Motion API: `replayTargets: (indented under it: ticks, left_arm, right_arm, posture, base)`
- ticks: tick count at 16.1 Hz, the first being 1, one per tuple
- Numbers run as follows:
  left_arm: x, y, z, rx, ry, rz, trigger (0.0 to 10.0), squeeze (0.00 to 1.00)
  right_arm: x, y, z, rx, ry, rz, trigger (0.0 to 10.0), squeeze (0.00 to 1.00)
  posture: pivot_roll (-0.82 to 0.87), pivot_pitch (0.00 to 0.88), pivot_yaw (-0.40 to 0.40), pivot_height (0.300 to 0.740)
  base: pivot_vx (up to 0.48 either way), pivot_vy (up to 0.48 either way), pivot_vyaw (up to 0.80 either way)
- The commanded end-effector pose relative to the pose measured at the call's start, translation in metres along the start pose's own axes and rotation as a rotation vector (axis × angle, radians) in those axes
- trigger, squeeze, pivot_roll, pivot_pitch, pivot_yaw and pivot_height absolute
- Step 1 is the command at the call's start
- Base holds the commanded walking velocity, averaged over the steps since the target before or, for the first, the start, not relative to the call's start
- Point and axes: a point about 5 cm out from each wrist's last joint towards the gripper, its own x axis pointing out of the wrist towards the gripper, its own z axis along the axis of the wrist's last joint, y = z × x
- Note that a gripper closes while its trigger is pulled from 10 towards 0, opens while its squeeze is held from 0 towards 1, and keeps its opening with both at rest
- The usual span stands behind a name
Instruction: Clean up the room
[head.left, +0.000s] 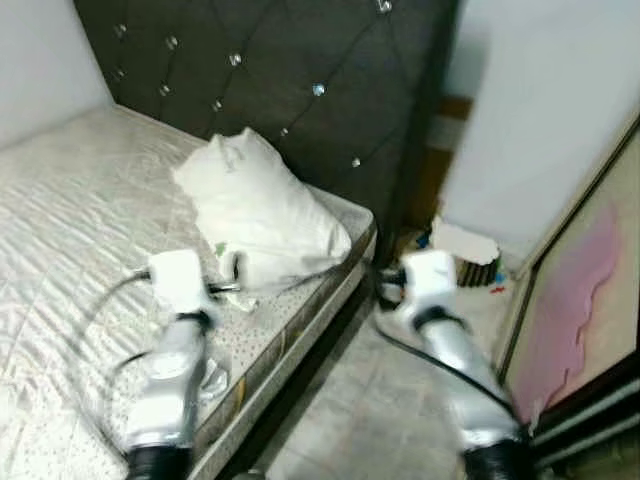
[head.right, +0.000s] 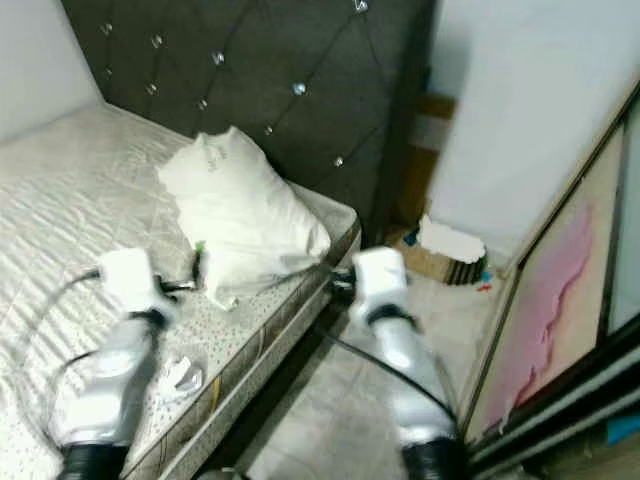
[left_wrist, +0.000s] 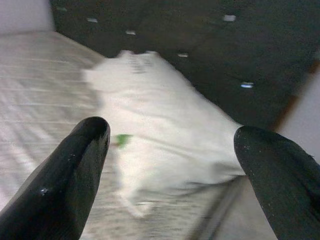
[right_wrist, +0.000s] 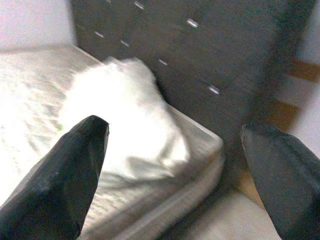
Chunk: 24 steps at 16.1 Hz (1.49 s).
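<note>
Pillow (head.left: 262, 212) lay crooked at the mattress (head.left: 70, 230) corner, at my 12 o'clock below the headboard (head.left: 290, 70). My left gripper (left_wrist: 170, 165) and right gripper (right_wrist: 175, 165) both stood spread wide, empty, aimed to straddle it.

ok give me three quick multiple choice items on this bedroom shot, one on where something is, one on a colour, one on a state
1. Where does the pillow lie?
A. on the floor
B. on the mattress near the headboard
C. on a chair

2. What colour is the headboard?
A. dark grey
B. red
C. white

3. How is the left pincer?
A. shut on the pillow
B. open, holding nothing
C. shut on a cable

Key: 1 B, the pillow rests at the bed's corner below the tufted panel. 2 A, the studded panel is dark grey. 3 B, the left wrist view shows its fingers spread wide, the pillow beyond them.
</note>
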Motion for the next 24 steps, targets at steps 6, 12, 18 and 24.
replayTargets:
  ticks: [6,12,18,24]
  left_arm:
    - [-0.001,-0.005,0.011,0.056,-0.094,-0.072,10.0,0.00]
    - [-0.006,-0.007,0.008,0.132,-0.099,-0.088,10.0,0.00]
    - [-0.007,-0.014,0.005,0.114,-0.072,-0.090,10.0,0.00]
    - [-0.007,-0.014,0.004,0.103,-0.061,-0.088,10.0,0.00]
  right_arm:
    - [-0.001,-0.007,-0.003,-0.005,0.009,-0.014,10.0,0.00]
    - [0.000,-0.007,-0.003,-0.006,0.008,-0.010,10.0,0.00]
    - [0.001,-0.009,-0.002,-0.005,0.005,-0.017,10.0,0.00]
    - [0.001,-0.009,-0.002,0.001,0.003,-0.016,10.0,0.00]
  posture:
    - [0.04,0.000,0.000,0.740]
    - [0.04,0.000,0.000,0.740]
    - [0.04,0.000,0.003,0.740]
    - [0.03,0.000,0.000,0.740]
  base:
    - [0.000,0.000,0.80]
    - [0.000,0.000,0.80]
    - [0.000,0.000,0.80]
    - [0.000,0.000,0.75]
